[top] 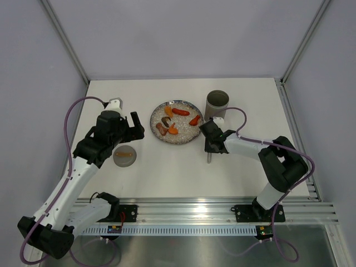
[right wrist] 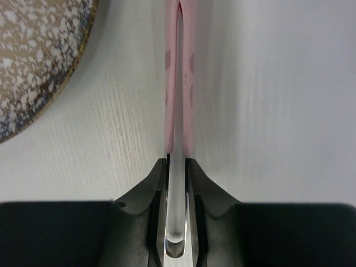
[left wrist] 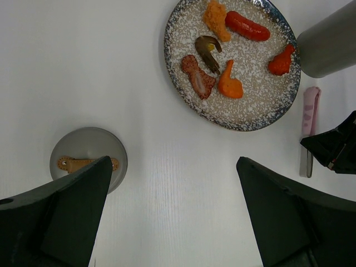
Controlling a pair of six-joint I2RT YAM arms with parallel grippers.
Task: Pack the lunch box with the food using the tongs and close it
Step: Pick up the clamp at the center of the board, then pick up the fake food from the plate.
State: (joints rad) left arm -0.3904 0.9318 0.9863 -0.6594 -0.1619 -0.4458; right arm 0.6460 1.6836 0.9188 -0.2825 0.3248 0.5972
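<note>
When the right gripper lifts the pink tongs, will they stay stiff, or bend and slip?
The tongs probably flex: their two thin pink arms lie nearly together where the right gripper pinches them. They look slim, so likely light. The pinched end looks smooth and glossy, so they may slip or pivot in the grip.

Left arm (top: pixel 65 186): upper link swung back to the near-left corner, elbow sharply bent, forearm reaching forward and inward.
Left gripper (left wrist: pixel 173 214): aimed downward, jaws spread to full width, nothing between the fingers (left wrist: pixel 72 217).
Right arm (top: pixel 281 164): upper link raised, elbow folded, forearm extended leftward and low.
Right gripper (right wrist: pixel 176 167): jaws drawn nearly together, clamped on the tongs (right wrist: pixel 179 83).
Separation: the two grippers are well apart.
</note>
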